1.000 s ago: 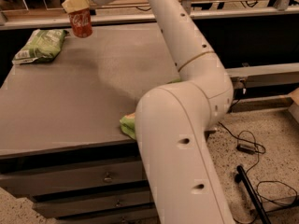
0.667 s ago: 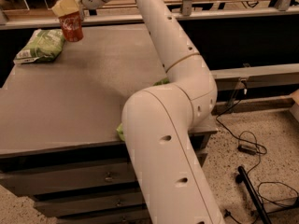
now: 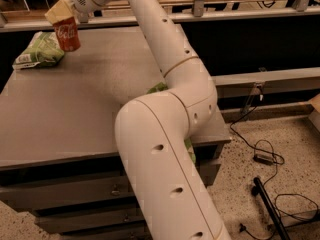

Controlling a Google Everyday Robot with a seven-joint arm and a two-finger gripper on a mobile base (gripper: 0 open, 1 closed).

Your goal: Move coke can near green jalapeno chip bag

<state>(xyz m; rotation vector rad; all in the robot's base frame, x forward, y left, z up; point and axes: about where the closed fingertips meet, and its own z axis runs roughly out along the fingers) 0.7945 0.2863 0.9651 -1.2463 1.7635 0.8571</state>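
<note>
Raised gripper [image 3: 62, 15] clamped on coke can [image 3: 68, 34]. Green jalapeno chip bag [image 3: 39, 51] just below-left of it. Second green bag [image 3: 157, 88] mostly hidden behind arm [image 3: 165, 149].

Coke can [image 3: 67, 34] beside the green jalapeno chip bag [image 3: 40, 52], at the desk's far-left corner.
We see the red can, white script facing us, roughly upright with its top clasped by the gripper [image 3: 62, 15] near the far edge. Just left of it, the pale green bag lies flat, its white strip toward the left edge.
</note>
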